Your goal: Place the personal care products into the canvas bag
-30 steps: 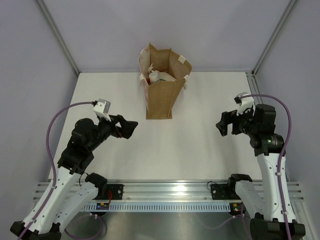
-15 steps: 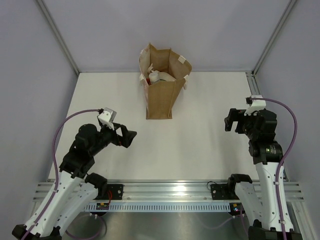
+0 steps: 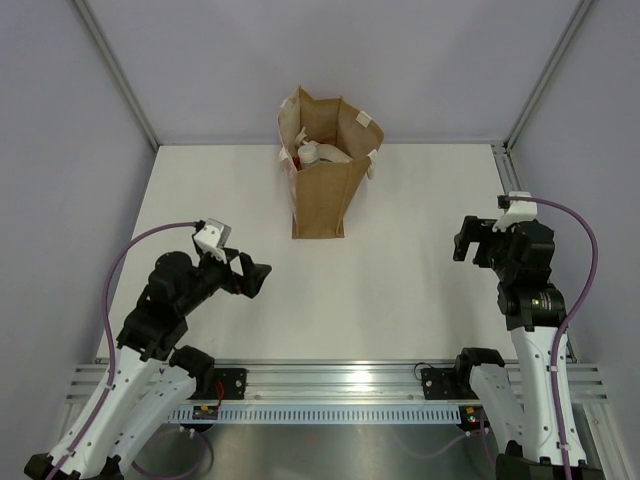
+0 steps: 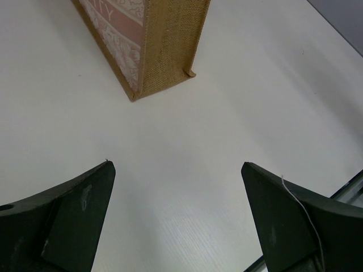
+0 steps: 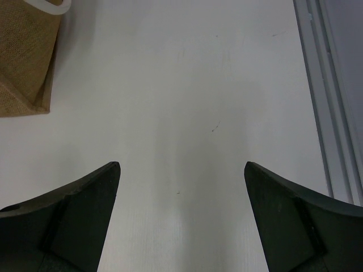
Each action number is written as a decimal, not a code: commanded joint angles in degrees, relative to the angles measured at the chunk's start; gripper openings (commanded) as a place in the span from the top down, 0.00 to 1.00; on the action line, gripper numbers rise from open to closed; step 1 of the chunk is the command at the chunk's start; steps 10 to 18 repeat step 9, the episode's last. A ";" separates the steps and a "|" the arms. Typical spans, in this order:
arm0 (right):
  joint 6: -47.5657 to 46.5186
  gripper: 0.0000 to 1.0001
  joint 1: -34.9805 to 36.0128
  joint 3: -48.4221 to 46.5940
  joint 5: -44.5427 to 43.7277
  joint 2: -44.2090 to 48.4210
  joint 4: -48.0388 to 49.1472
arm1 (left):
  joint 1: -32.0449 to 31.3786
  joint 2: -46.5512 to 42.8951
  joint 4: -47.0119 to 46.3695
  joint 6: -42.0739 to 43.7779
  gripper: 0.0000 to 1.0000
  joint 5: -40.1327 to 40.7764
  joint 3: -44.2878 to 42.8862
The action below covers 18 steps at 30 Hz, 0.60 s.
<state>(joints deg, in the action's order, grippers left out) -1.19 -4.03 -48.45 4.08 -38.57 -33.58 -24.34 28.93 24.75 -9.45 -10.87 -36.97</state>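
Note:
The canvas bag (image 3: 325, 170) stands upright at the back middle of the table, its mouth open. Inside it I see a pale white-capped bottle (image 3: 320, 153) and a bit of red; the other personal care products are hidden in it or out of view. The bag's lower corner shows in the left wrist view (image 4: 161, 51) and its edge in the right wrist view (image 5: 25, 62). My left gripper (image 3: 256, 278) is open and empty, well above the table at front left. My right gripper (image 3: 466, 240) is open and empty at the right.
The white table (image 3: 400, 260) carries nothing but the bag. A metal rail (image 5: 320, 96) runs along its right edge. Grey walls close the back and sides. The arm bases stand on the rail at the near edge (image 3: 330, 380).
Both arms have drawn back from the bag toward their own sides. The left gripper dropped lower and nearer; the right gripper moved right and slightly back. Both stayed open and empty.

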 commanded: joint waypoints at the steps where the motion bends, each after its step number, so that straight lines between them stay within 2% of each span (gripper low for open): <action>1: 0.93 0.01 -0.36 -0.77 -1.62 0.07 2.56 | -0.18 -0.54 0.03 0.75 0.01 1.47 0.23; 18: 2.78 0.01 -0.36 -1.03 -1.88 1.13 2.82 | -0.18 -0.89 0.03 0.40 0.01 1.21 0.41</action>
